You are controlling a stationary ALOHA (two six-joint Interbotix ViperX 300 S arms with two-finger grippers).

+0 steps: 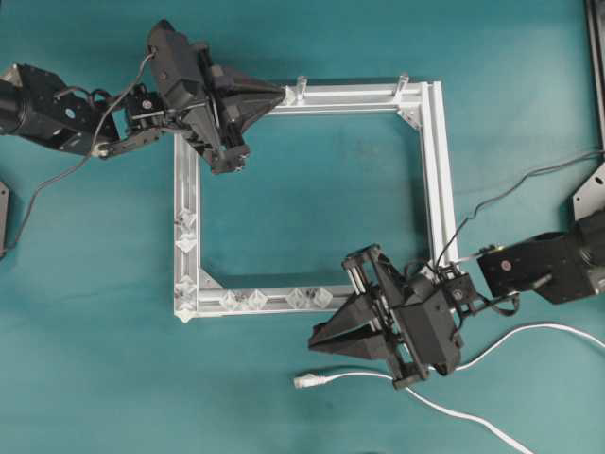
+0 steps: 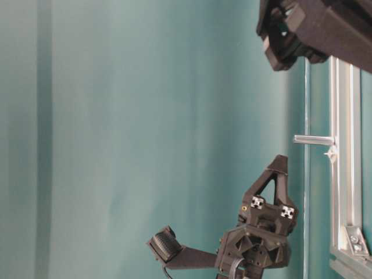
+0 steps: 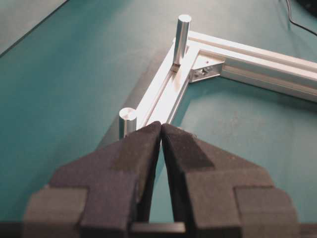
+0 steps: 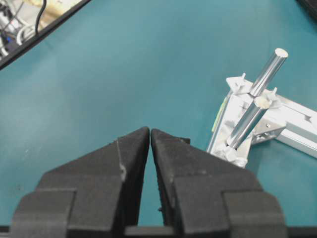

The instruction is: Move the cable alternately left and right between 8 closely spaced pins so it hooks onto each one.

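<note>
We are looking at the cable (image 1: 454, 364) lying slack on the teal table (image 1: 312, 189), untouched: its clear plug (image 1: 302, 381) is resting just below the tips of our right gripper (image 1: 317, 340), and the cord is trailing away under the gripper body and off toward the frame's edge. The pins (image 1: 184, 232) are sitting in pairs along the left and bottom rails of the aluminium frame (image 1: 435, 170), beyond the right fingertips and behind the left ones.

Both pairs of fingers are standing closed with nothing between them: in the wrist views the right pads (image 4: 131, 148) and the left pads (image 3: 143, 144) are nearly meeting at the tips. Our left gripper (image 1: 281, 94) is hovering over the frame's top rail, beside one of the two round posts (image 3: 181, 39).

We judge the threading has not begun. To start well, we are wanting the right fingers opened, lowered onto the cord just behind the plug, and closed gently. How high the gripper is hanging above the plug we cannot tell from overhead.

Room is generous outside the frame; the bottom rail near the fingertips is the edge to mind.
</note>
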